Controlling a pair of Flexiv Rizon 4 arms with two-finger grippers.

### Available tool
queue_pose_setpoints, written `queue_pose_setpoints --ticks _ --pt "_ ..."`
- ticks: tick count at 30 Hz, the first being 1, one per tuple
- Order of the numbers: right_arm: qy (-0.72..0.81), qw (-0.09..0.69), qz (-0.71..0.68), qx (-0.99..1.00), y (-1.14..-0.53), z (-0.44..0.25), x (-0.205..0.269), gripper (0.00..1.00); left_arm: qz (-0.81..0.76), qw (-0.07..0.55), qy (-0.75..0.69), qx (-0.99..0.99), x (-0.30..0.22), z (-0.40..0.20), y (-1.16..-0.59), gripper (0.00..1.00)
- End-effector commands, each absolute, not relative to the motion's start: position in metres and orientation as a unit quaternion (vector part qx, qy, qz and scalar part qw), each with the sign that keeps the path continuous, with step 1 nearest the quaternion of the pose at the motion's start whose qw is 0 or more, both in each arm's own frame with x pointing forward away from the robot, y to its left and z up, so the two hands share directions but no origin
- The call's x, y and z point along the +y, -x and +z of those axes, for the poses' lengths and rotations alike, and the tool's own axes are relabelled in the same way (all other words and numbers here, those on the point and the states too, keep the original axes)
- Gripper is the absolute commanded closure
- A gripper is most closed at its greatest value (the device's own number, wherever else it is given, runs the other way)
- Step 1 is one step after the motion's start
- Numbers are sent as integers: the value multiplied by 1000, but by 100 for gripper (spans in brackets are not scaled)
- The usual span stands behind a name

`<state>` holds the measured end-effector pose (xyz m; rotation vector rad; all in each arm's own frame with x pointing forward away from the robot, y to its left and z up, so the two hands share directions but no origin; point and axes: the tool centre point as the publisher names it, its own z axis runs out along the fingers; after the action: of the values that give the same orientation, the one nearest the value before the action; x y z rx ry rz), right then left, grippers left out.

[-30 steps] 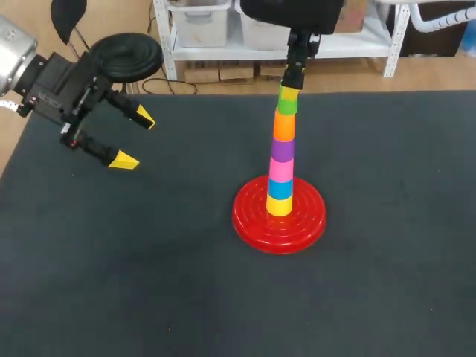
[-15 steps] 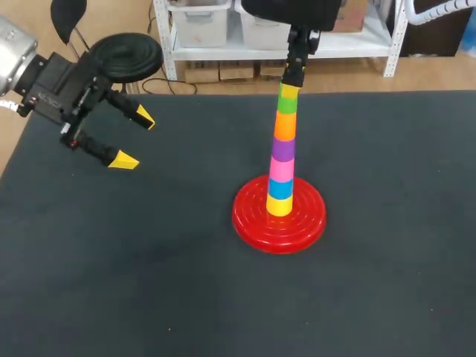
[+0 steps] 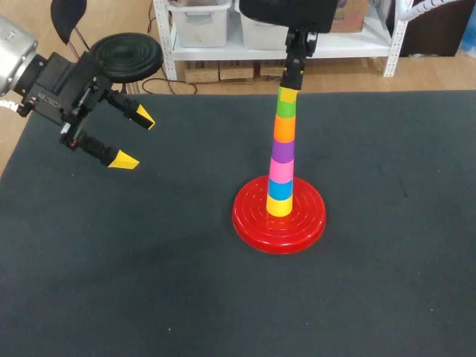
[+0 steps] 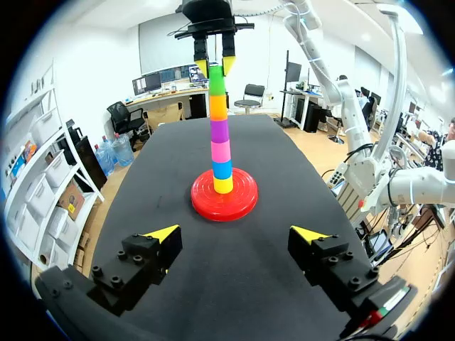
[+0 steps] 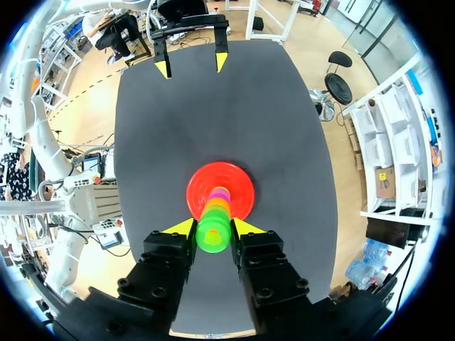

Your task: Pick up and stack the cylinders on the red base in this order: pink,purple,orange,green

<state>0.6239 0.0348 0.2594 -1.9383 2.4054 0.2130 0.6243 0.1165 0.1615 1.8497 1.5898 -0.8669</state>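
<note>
On the red base (image 3: pixel 249 223) stands a tall stack: yellow, blue, pink (image 3: pixel 280 169), purple (image 3: pixel 282 150), orange (image 3: pixel 284 128) and the green cylinder (image 3: pixel 286 108) on top. My right gripper (image 3: pixel 288 92) hangs straight above the stack, shut on the green cylinder's upper part. The right wrist view looks down on the green cylinder (image 5: pixel 213 236), held between the two yellow tips, with the red base (image 5: pixel 242 179) below. My left gripper (image 3: pixel 135 140) stands open and holds nothing over the table's left side, well away from the stack (image 4: pixel 219 131).
The dark mat (image 3: pixel 372 282) carries only the base and its stack. There is free room on all sides of the base.
The green cylinder sat slightly tilted and offset above the orange one; it has come down a little and now lines up with the stack. The left arm has not moved.
</note>
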Motion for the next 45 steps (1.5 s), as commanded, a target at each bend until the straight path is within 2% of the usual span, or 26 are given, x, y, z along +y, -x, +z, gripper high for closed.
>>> queue_pose_setpoints --ticks 1,12,14,26,45 --pt "627 16 73 776 -628 257 36 100 -321 275 -687 591 117 161 -624 0" --pt "626 35 67 776 -626 260 36 100 -321 275 -687 591 117 161 -624 0" --pt "629 40 65 774 -624 261 37 0 -321 275 -687 591 117 161 -624 0" --pt "626 99 56 772 -617 279 34 0 -321 275 -687 591 117 161 -624 0" --pt "558 191 109 800 -599 278 -12 0 -321 275 -687 591 117 161 -624 0"
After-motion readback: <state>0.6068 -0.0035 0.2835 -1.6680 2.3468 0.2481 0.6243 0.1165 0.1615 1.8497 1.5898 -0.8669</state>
